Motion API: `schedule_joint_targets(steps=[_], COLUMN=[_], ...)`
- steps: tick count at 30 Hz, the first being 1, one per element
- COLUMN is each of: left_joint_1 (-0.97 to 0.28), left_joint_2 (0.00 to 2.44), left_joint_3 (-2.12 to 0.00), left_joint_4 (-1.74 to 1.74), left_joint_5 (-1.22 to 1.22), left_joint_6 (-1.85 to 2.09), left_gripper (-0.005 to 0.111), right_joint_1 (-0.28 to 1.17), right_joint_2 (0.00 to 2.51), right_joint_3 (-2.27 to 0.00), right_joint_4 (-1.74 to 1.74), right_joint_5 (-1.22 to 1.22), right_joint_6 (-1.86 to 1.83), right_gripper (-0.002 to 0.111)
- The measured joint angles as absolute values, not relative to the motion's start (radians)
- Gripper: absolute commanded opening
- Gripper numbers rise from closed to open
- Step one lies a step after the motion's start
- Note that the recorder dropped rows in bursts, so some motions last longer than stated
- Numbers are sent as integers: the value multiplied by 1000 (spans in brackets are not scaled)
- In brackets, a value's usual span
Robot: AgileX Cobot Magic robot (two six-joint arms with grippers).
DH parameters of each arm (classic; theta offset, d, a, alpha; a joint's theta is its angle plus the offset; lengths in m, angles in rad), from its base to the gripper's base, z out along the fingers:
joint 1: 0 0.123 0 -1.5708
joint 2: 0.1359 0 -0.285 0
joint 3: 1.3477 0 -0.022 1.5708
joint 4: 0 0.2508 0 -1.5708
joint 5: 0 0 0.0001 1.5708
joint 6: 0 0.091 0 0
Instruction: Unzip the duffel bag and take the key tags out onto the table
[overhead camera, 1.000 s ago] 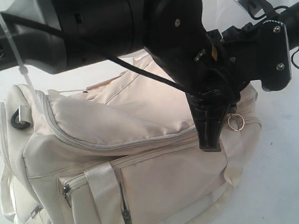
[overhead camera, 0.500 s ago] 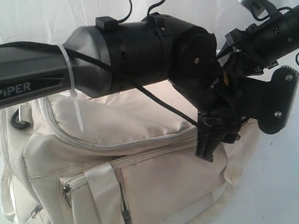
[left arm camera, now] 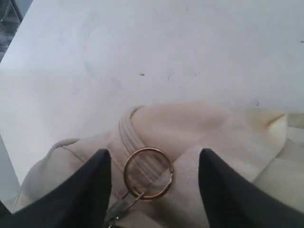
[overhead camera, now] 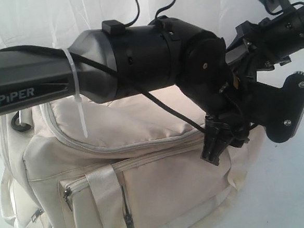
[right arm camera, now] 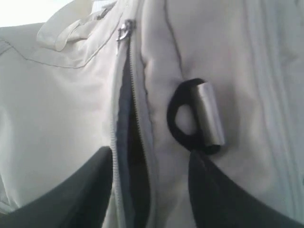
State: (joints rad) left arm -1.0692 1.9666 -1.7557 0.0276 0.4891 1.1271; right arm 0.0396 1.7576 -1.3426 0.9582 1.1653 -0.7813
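Observation:
The cream duffel bag (overhead camera: pixel 145 161) lies on the white table (overhead camera: pixel 295 187). At the bag's right end my left gripper (overhead camera: pixel 213 152) points down. In its wrist view the left gripper (left arm camera: pixel 154 152) stands open, its fingers on either side of a gold ring zipper pull (left arm camera: pixel 148 172) without touching it. My right gripper (right arm camera: pixel 151 152) is open too, close over the bag, astride a partly open zipper slit (right arm camera: pixel 127 142) with dark lining inside. The zipper's slider (right arm camera: pixel 124 29) sits farther along. The key tags are out of view.
A black strap ring with a metal sleeve (right arm camera: pixel 197 118) lies just beside one right finger. The left arm's thick black body (overhead camera: pixel 137 57) hides the bag's top. Side pocket zippers (overhead camera: pixel 126 209) and a webbing handle (overhead camera: pixel 103 195) face the exterior camera. Bare table (left arm camera: pixel 142 47) lies beyond the bag's end.
The left gripper has opened beside the gold ring, and its arm has swung lower across the exterior view, now hiding the ring there. The right gripper's body has shifted slightly sideways.

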Motion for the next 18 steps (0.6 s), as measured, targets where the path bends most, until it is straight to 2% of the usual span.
schedule_joint_targets(steps=[11, 18], left_joint_1=[-1069, -1069], left_joint_2=[1978, 2016], left_joint_3=[-1756, -1756], left_joint_4=[67, 143], left_joint_5=[420, 426], left_joint_6=[1129, 1047], left_gripper=[59, 59], right_joint_1=[-62, -71], right_joint_2=[1726, 1726], right_joint_3=[-1343, -1343], right_joint_4=[959, 959], right_joint_5=[1165, 1165], right_joint_6=[-760, -760], right_gripper=[47, 47])
